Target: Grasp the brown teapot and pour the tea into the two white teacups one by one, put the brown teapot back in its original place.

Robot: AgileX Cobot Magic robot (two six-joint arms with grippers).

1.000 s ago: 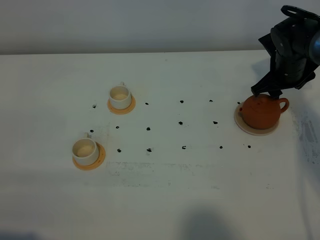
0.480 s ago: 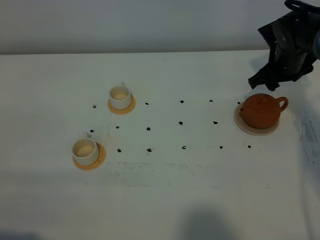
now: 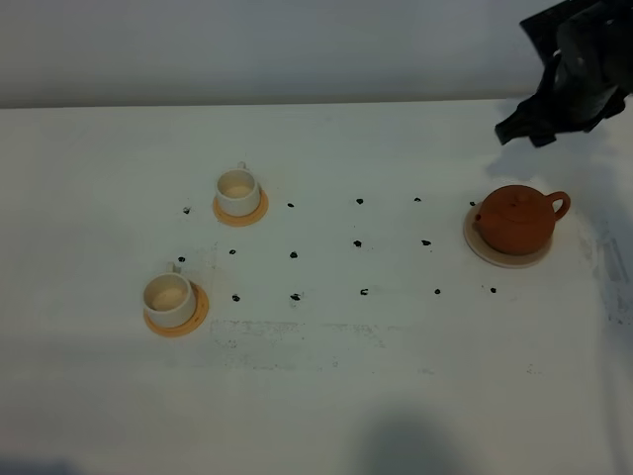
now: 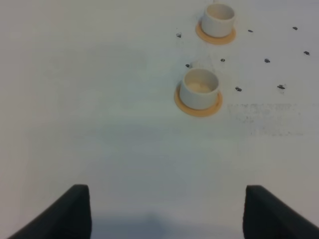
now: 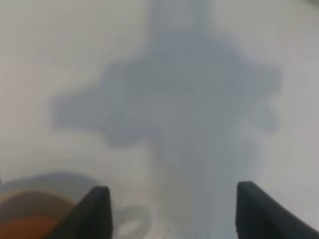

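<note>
White table (image 3: 99, 396) dotted with black marks (image 3: 358, 242) (grey wall (image 3: 247, 49) behind); left pincer (image 4: 167, 199), right pincer (image 5: 172, 199) gape empty.

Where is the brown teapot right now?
In the exterior high view, the brown teapot sits on the pale beige coaster at the table's right side, apart from the right gripper beyond it.

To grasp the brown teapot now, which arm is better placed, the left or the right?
Right, most likely. The right gripper hangs open just behind the brown teapot, on the table's right side. The left gripper faces the two white teacups, with no teapot in its view.
</note>
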